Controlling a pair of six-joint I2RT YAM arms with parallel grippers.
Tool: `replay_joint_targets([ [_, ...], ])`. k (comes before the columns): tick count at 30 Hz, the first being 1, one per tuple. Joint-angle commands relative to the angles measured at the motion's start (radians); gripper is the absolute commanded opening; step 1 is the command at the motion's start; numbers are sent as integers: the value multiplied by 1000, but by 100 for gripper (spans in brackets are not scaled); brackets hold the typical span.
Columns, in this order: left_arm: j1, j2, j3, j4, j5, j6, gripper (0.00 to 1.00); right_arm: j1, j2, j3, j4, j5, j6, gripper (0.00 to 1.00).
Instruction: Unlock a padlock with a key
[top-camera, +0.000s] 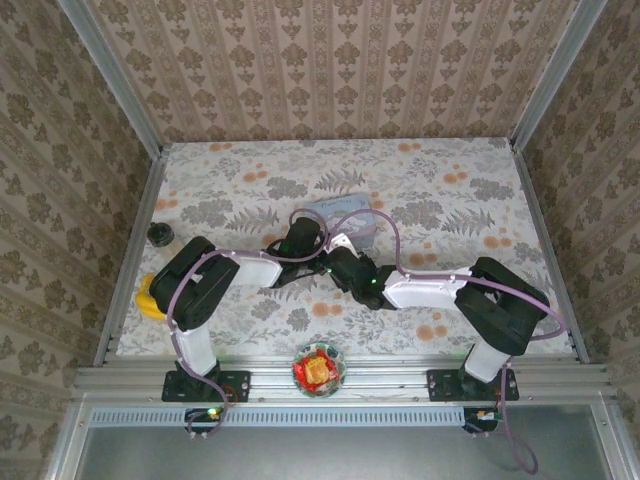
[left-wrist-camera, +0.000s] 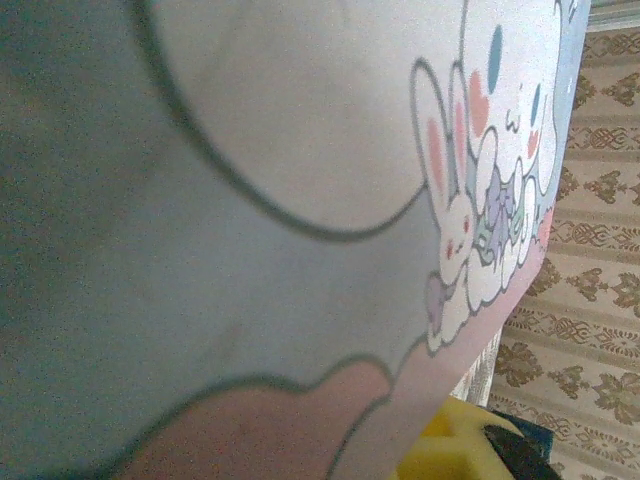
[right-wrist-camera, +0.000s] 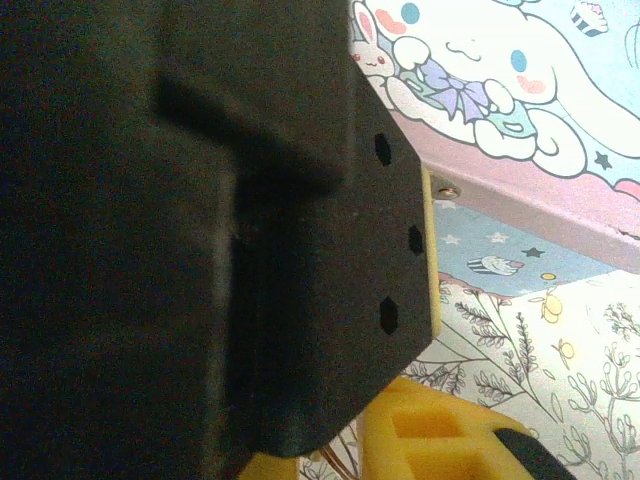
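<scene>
Left wrist — smooth pale-blue tin (left-wrist-camera: 250, 300), cartoon-printed.

Lab robot test cell, dressed as a home. Enclosed on three sides by panels (top-camera: 330, 70) papered in a damask pattern, joined by aluminium posts (top-camera: 108, 75). Floored with a floral-print surface (top-camera: 460, 215). Fitted with left arm (top-camera: 200, 290) and right arm (top-camera: 480, 300), bolted to an aluminium rail (top-camera: 340, 378) at the near edge.

The left arm (top-camera: 205, 280) and right arm (top-camera: 430, 292) are wearing white shells between bulky black joint housings, with purple cables (top-camera: 396, 240) looping alongside. A black plate (right-wrist-camera: 330, 250) above the yellow finger (right-wrist-camera: 430, 430) is showing three hexagonal holes.
</scene>
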Motion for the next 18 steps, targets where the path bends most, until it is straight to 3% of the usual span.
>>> replay_joint_targets([
  [1, -26, 11, 6, -86, 142, -24, 0, -74, 25, -34, 61, 20, -5, 12],
  [6, -29, 13, 14, -87, 147, -14, 0, -133, -22, -58, 90, -143, -5, 0],
  [18, -33, 13, 12, -68, 145, -10, 0, -370, -83, -64, 74, -607, 165, 0],
])
